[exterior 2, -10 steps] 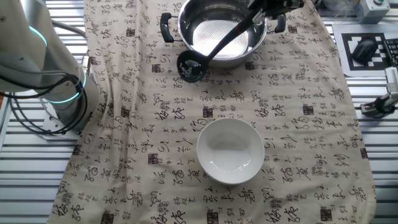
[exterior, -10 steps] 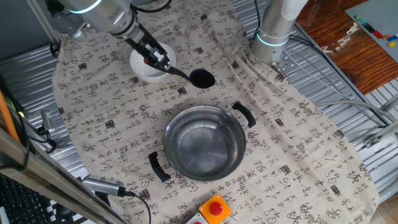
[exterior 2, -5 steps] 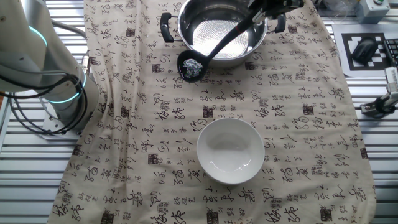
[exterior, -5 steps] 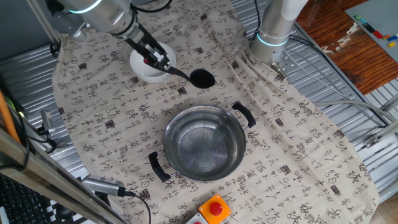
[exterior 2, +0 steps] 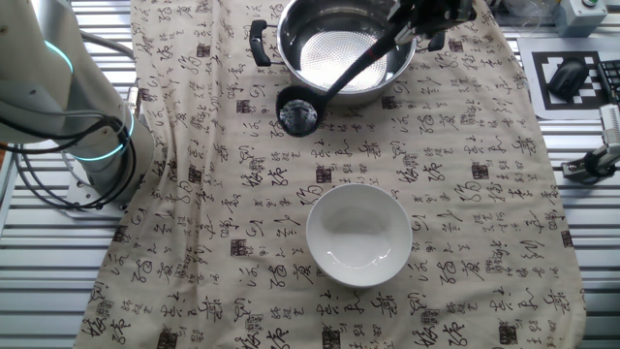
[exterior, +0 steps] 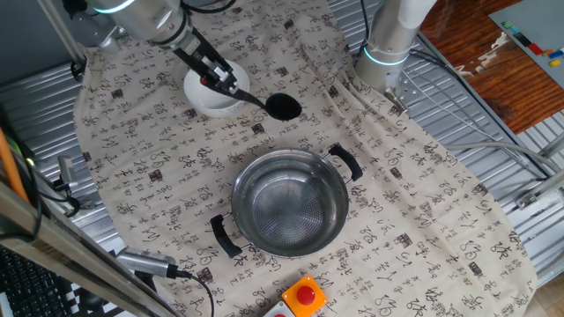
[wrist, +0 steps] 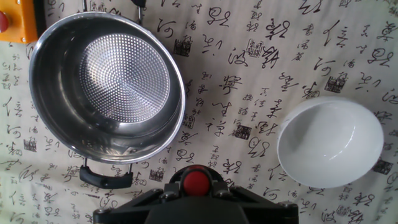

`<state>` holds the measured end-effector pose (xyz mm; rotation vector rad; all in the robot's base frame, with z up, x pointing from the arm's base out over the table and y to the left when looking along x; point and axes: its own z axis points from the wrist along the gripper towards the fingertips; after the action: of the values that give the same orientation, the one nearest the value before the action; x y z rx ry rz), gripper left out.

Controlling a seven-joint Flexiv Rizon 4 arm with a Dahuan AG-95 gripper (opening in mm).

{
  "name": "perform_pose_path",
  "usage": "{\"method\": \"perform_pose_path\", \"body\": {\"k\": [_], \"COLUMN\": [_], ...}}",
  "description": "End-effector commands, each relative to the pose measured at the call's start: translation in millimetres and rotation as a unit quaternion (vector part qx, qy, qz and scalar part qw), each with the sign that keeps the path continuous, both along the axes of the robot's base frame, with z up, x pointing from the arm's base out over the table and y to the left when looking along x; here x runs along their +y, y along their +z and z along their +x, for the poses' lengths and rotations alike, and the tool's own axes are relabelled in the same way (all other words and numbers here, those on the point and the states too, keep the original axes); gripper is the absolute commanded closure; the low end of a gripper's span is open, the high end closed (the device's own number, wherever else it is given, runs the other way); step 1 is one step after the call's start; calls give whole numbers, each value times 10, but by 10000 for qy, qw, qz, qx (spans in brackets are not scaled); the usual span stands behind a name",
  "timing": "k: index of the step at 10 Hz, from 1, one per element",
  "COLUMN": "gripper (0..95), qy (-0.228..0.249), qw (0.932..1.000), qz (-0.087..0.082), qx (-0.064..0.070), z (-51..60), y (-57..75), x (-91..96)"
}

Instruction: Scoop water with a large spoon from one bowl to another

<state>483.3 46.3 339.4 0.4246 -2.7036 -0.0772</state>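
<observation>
My gripper is shut on the thin handle of the large spoon, a black ladle whose scoop hangs just above the cloth between the two vessels. It partly hides the white bowl. The steel pot stands nearer the front. In the other fixed view the scoop shows a glint inside, and its handle slants up across the pot to the gripper; the white bowl sits below. In the hand view, the handle's red tip sits in the gripper, with the pot left and the bowl right.
A patterned cloth covers the table. A red button on an orange box sits by the front edge close to the pot. A robot base stands at the back right, and ribbed metal borders the cloth.
The gripper has shifted slightly on the level with the ladle. The scoop has moved a little with it, away from the pot. Pot and white bowl have not moved.
</observation>
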Motion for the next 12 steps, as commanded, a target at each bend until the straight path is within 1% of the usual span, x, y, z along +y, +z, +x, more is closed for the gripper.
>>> {"method": "perform_pose_path", "body": {"k": [1,3,4,6,7,9,12], "gripper": [950,950,950,950,950,950,950], "qy": [81,174,251,298,347,369,369], "qw": [10000,9998,9996,9995,9993,9992,9992], "qz": [34,76,103,132,150,171,165], "qx": [16,13,14,29,33,38,38], "z": [49,99,154,217,265,278,278], "y": [16,12,4,16,32,47,47], "x": [-141,-295,-401,-477,-537,-608,-608]}}
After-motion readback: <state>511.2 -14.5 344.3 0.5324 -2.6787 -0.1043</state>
